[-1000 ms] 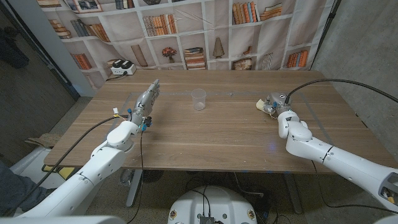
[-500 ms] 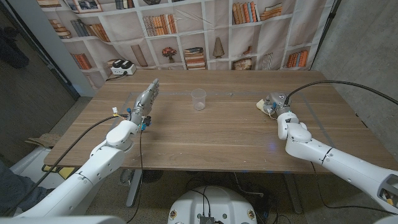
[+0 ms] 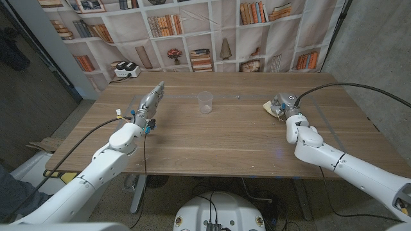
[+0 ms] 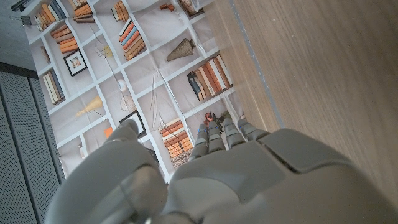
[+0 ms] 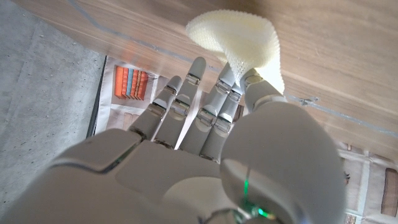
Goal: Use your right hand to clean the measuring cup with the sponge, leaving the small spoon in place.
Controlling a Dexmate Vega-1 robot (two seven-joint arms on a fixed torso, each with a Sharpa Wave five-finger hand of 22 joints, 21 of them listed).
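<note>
Pale-yellow sponge [image 5: 239, 38] touching right hand's [image 3: 282, 106] fingers [image 5: 198, 106], loosely extended, not yet clasping. Measuring cup [image 3: 205, 102] upright mid-counter [image 3: 212, 141], well apart at nine o'clock from that hand. Left hand [image 3: 149, 102] released, idle, holding nothing.

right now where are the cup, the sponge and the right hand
cup [image 3: 205, 102], head view, on its clear side wall
sponge [image 5: 239, 38], right wrist view, on the pale textured face
right hand [image 3: 283, 106], head view, on the back of the hand beside the sponge
</note>
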